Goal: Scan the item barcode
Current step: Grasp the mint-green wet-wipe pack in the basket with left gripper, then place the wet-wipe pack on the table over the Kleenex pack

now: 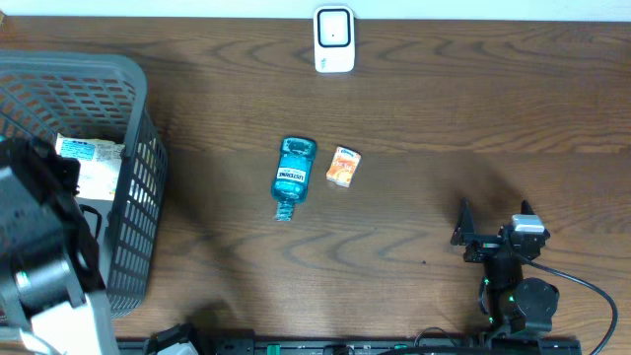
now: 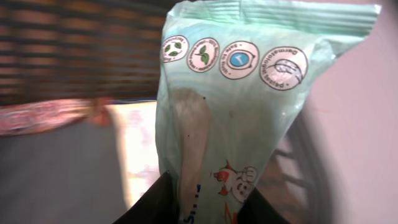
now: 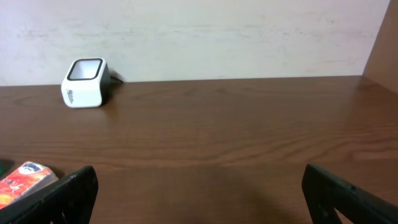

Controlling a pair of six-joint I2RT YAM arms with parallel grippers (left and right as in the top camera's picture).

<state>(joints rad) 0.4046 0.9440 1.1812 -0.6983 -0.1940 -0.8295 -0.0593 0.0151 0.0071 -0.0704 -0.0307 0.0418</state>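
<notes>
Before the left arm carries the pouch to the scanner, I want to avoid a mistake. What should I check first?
1. Left gripper shut on the green pouch: ok.
2. Barcode in sight on the pouch: cannot tell; only round icons show.
3. Pouch clear of the basket: not ok; slats close behind it.
4. Scanner unobstructed: ok.
5. Right gripper open, parked aside: ok.
</notes>
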